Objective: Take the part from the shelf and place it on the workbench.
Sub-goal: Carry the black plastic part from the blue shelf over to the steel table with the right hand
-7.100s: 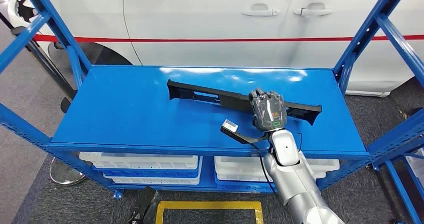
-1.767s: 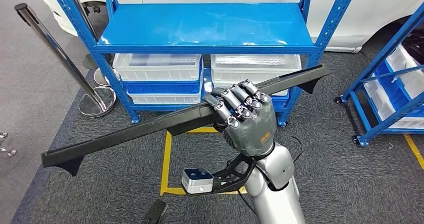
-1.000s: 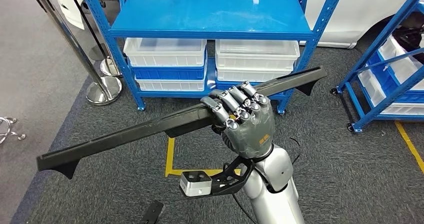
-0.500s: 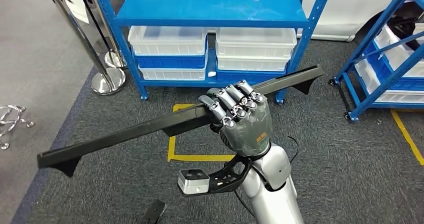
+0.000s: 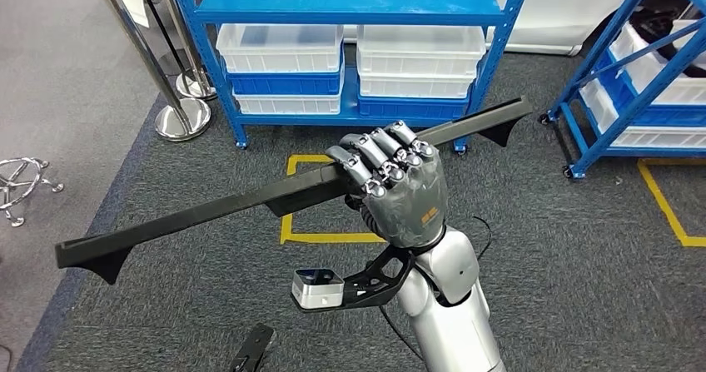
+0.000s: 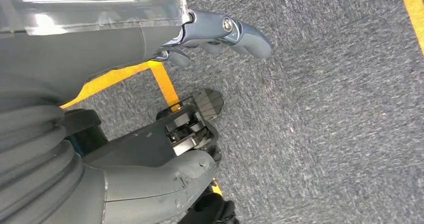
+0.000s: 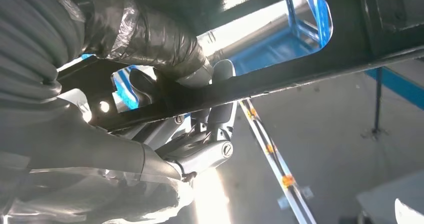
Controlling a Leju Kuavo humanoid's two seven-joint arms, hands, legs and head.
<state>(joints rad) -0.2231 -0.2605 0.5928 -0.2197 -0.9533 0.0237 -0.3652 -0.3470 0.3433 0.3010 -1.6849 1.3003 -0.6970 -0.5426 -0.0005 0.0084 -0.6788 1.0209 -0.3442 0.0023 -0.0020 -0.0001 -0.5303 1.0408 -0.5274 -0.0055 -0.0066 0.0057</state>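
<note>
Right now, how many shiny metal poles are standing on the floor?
2, both beside the blue shelf: one pole on a round base, another pole just behind it. More may stand beyond the picture's edge.

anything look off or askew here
The long black part sits tilted in the right hand, gripped off-centre, so the longer end droops toward the floor. Nothing looks spilled or damaged.
</note>
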